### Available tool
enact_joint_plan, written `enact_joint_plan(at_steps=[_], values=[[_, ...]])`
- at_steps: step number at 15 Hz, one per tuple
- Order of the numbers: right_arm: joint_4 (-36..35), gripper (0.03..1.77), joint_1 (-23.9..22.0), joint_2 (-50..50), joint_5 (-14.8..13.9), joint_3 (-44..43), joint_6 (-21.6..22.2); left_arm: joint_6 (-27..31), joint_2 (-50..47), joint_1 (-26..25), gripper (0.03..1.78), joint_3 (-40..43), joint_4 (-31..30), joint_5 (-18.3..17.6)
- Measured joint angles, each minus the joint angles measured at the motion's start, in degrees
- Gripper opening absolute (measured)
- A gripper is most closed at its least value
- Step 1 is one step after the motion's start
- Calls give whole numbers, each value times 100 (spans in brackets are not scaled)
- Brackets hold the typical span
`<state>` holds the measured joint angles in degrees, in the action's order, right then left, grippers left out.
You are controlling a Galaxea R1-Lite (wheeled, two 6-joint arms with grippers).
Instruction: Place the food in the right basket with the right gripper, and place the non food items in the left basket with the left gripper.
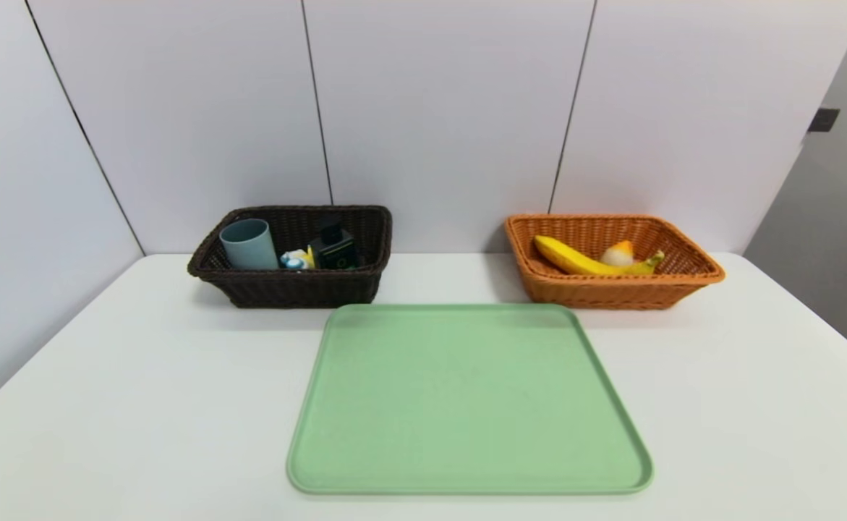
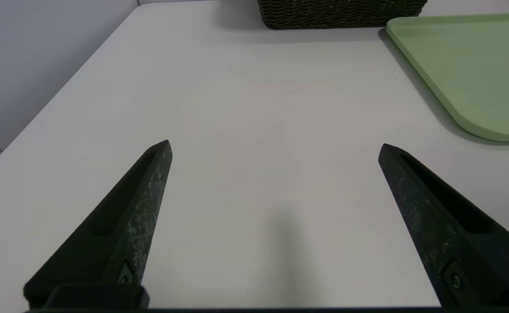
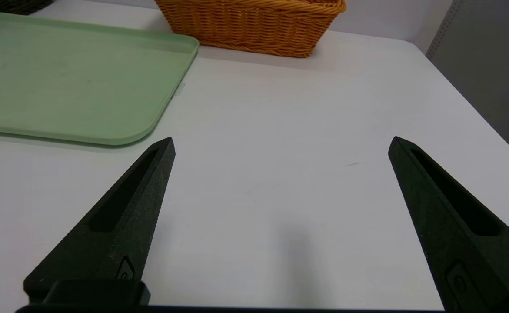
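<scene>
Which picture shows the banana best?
The head view: the banana lies in full sight inside the orange basket. The right wrist view shows only that basket's outer wall; the left wrist view shows neither.

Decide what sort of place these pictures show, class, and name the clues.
Probably a robot test bench in a lab, not a home: a bare white table against plain panelled walls, a green tray set squarely in the middle, and two sorting baskets, dark brown and orange.
</scene>
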<state>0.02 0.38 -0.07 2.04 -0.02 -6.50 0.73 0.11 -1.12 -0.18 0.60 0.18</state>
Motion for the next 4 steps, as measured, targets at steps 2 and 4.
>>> enact_joint_plan(at_steps=[2,4], values=[[121,170,-2,0,46,-22,-4,-2,0,0,169,0,2,0],[82,170,0,0,20,-35,99,-2,0,0,169,0,2,-2]])
